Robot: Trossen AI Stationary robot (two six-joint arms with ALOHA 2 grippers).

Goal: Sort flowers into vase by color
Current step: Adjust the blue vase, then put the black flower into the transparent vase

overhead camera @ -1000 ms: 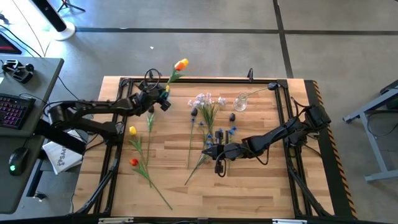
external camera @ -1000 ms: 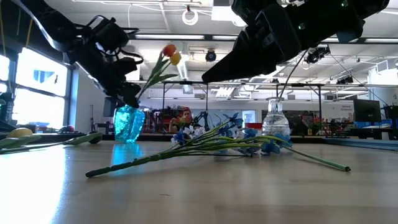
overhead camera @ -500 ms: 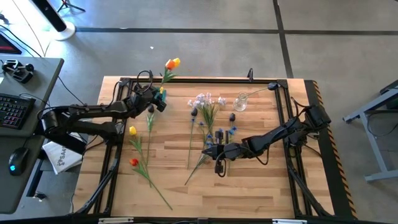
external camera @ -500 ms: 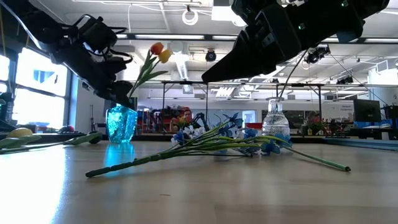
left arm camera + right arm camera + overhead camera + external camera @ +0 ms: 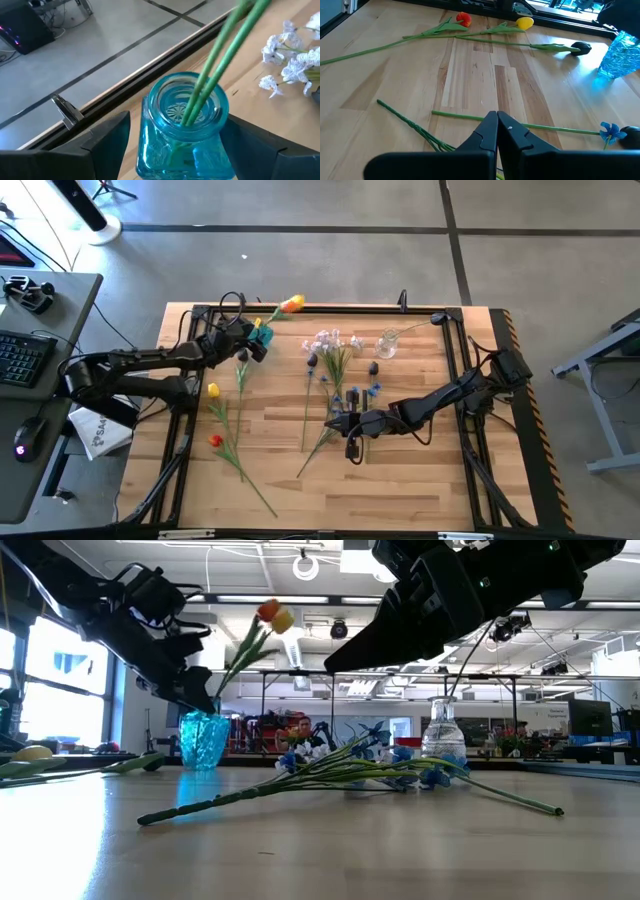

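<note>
Flowers, your orange and yellow tulips (image 5: 290, 304), stand in the blue glass vase (image 5: 182, 131); your left gripper (image 5: 175, 150) straddles it, jaws wide apart. Your right gripper (image 5: 497, 131) hovers mid-table, jaws closed, empty.

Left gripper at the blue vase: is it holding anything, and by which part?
Nothing. The left gripper has its jaws open either side of the blue vase; the two green stems stand free inside it.

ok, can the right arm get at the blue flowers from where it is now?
Probably yes. The right tool hangs shut over the table just in front of the blue flowers, with only loose stems lying between them. The left tool is far off at the blue vase. The right tool would need to open first.
</note>
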